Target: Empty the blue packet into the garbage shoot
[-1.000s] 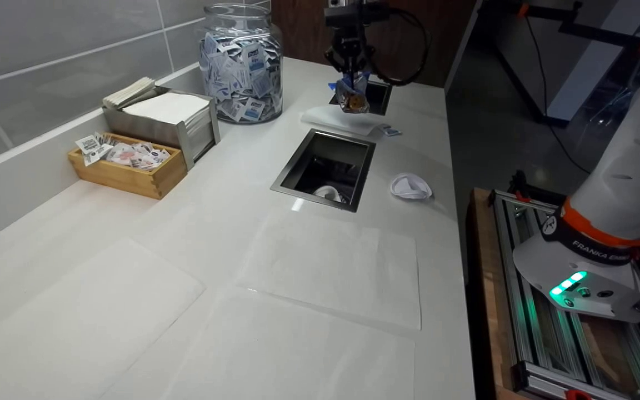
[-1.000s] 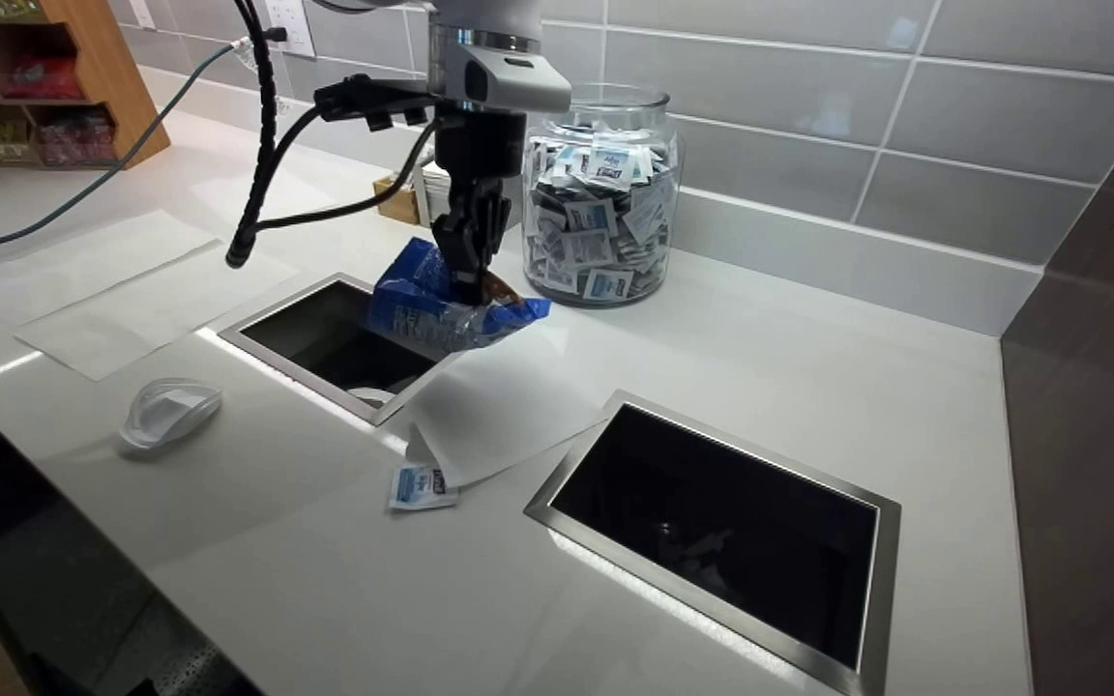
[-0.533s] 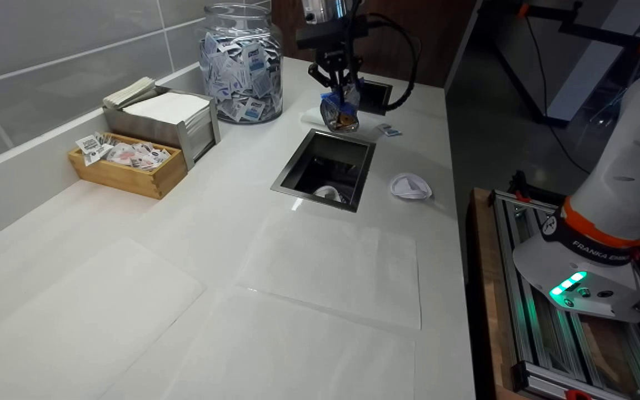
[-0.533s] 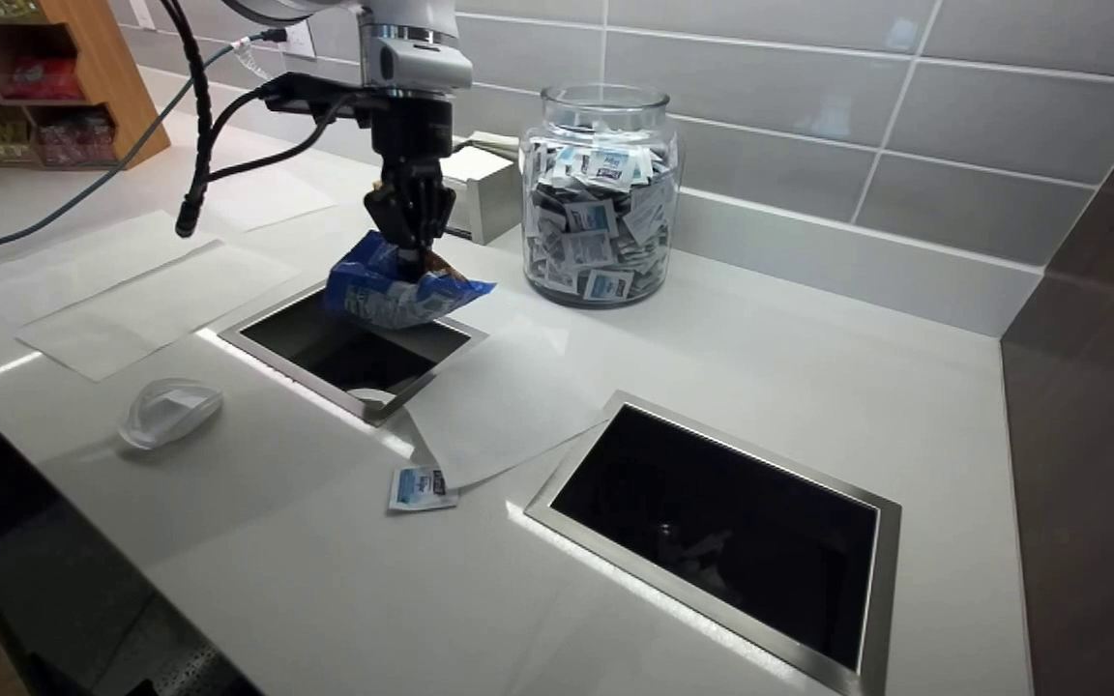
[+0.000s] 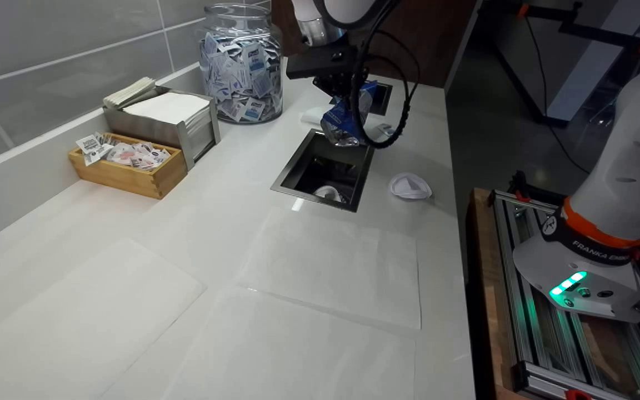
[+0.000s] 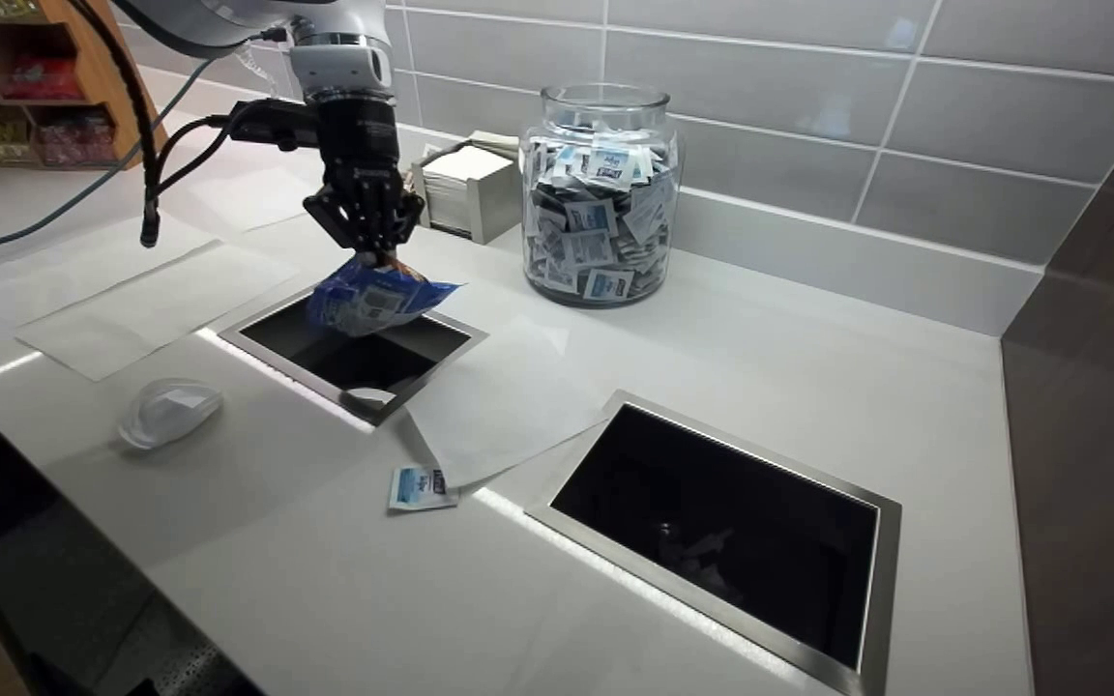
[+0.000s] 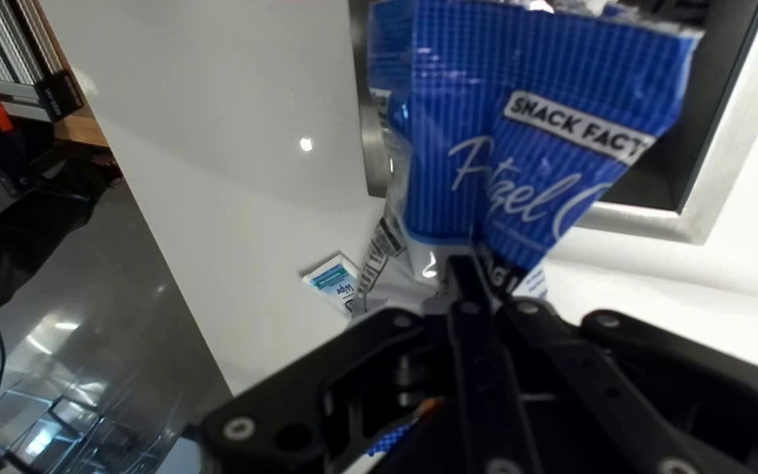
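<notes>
The blue packet [image 6: 364,302] is a crumpled blue and clear snack bag, lettered "Snack Fact" in the wrist view [image 7: 458,145]. My gripper [image 6: 380,259] is shut on it, pinching it near the top, and the packet hangs tilted over the far part of the metal-rimmed chute opening [image 6: 433,377]. In an exterior view the packet [image 5: 340,125] hangs over the far end of the same opening [image 5: 314,200]. In the wrist view the fingertips [image 7: 466,271] press into the packet, and its upper end lies over the opening. The packet's contents are mostly hidden.
A second metal-rimmed opening [image 6: 692,593] lies beyond a white paper sheet [image 6: 509,406]. A glass jar of wipes [image 6: 600,213], a napkin holder [image 5: 164,119] and a wooden box [image 5: 131,172] stand along the wall. A white paper cup [image 5: 410,186] and a wipe packet [image 6: 422,488] lie on the counter.
My gripper has carried the packet away from the jar and the second opening, over the chute opening. The wrist has turned, and the brown patch that faced an exterior view no longer shows there.
</notes>
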Motion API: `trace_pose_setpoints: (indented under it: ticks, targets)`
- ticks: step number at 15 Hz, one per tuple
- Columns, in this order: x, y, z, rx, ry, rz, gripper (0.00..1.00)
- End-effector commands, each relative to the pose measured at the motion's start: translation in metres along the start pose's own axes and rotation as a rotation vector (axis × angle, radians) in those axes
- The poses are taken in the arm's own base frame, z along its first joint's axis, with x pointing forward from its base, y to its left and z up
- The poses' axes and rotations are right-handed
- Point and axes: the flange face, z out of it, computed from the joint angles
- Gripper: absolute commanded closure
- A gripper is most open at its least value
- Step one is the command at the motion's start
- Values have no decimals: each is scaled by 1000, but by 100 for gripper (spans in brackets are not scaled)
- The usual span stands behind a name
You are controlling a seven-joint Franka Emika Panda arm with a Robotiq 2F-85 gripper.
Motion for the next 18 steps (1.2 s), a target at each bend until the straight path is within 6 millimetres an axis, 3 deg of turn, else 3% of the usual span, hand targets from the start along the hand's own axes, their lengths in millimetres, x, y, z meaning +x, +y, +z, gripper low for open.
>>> trace_pose_setpoints:
  ticks: [1, 6, 12, 18]
  targets:
    - [-16, 16, -3, 23, 115, 93, 100]
    - [-37, 19, -12, 46, 304, 136, 100]
    - [-69, 25, -11, -107, 439, 154, 100]
    - [-79, 24, -17, -116, 575, 205, 100]
